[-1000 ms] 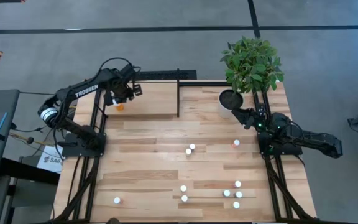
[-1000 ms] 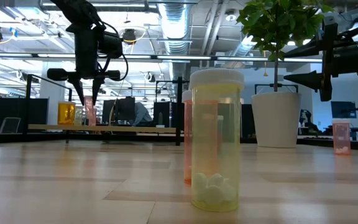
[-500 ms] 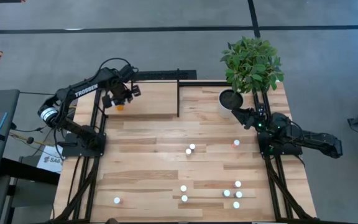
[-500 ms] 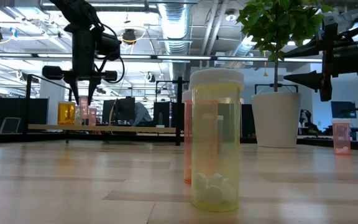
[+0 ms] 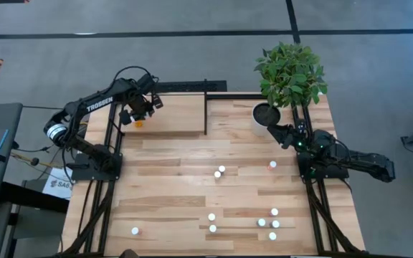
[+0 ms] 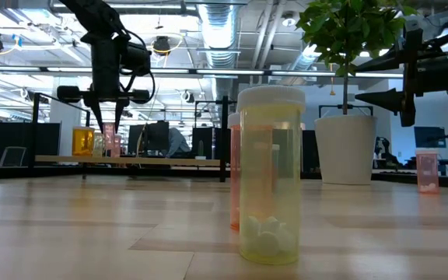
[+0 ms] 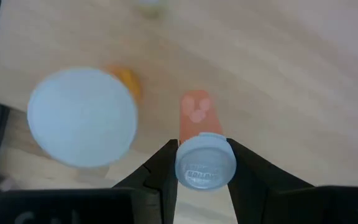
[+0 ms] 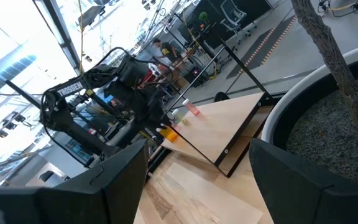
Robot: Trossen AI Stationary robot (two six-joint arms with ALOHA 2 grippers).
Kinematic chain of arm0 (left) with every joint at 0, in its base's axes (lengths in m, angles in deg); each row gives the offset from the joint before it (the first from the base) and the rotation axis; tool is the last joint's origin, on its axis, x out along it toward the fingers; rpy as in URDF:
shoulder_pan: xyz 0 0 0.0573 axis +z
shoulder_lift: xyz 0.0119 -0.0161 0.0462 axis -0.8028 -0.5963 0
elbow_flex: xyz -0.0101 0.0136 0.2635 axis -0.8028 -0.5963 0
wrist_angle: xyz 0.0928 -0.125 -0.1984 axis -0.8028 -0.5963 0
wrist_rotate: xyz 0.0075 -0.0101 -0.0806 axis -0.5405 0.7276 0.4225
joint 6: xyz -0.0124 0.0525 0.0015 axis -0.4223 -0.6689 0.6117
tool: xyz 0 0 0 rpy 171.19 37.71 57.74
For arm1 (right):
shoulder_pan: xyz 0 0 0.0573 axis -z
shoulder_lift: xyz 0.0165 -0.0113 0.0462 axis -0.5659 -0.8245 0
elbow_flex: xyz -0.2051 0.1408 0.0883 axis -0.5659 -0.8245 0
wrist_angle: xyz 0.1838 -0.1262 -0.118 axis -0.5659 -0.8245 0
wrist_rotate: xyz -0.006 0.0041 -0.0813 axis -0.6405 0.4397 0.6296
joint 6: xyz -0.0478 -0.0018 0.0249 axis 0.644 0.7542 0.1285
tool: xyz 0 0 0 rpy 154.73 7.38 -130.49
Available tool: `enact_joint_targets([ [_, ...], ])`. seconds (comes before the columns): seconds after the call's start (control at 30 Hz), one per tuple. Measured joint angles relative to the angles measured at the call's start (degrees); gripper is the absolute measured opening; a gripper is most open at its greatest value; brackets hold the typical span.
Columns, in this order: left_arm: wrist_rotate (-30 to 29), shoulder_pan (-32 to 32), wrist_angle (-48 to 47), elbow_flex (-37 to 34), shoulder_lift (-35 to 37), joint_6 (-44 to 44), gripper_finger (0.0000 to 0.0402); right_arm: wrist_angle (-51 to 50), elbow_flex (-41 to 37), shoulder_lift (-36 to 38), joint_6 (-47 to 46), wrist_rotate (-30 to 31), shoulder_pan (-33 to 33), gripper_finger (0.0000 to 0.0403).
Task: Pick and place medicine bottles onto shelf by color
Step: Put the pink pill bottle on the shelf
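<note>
High view: since a second ago my left gripper (image 5: 136, 113) has barely shifted, still over the shelf (image 5: 171, 118) at the table's (image 5: 185, 193) far left corner; in the low view it dipped half a second ago and now sits a touch higher again, and the right arm has not moved. Left wrist view shows my left fingers (image 7: 160, 168) nearly pressed together, pinching a pink bottle (image 7: 199, 146) just under its white cap; the bottle hangs over the shelf board, close to an orange bottle (image 7: 86, 115) with a big white cap, apart from it. In the low view the pink bottle (image 6: 109, 138) sits between the fingers just beside the orange one (image 6: 83, 141); can't tell if its base touches the board. My right gripper (image 5: 272, 132) waits by the plant pot (image 5: 265, 115), fingers spread wide, nothing in them. The other bottles (image 5: 221, 170) stand scattered on the table's near half. Hard to make out: their colours from above, mostly white caps. The near yellow bottle (image 6: 270, 175) in the low view hides a pinkish one behind it.
</note>
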Motion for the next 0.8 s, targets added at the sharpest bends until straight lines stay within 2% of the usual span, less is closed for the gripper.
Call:
enact_joint_targets([
  [0.37, -1.4, 2.5, 1.0, 0.0, -0.4, 0.2, 0.0096, 0.0, 0.0, 0.0, 0.0, 0.0, 0.0, 0.0302],
  [0.6, 2.7, 3.8, 1.2, 0.6, -4.6, 0.8, 0.0096, 0.0, 0.0, 0.0, 0.0, 0.0, 0.0, 0.0302],
  [0.8, 2.9, 5.1, -0.7, 4.6, -7.6, -0.1, 0.0096, 0.0, 0.0, 0.0, 0.0, 0.0, 0.0, 0.0302],
])
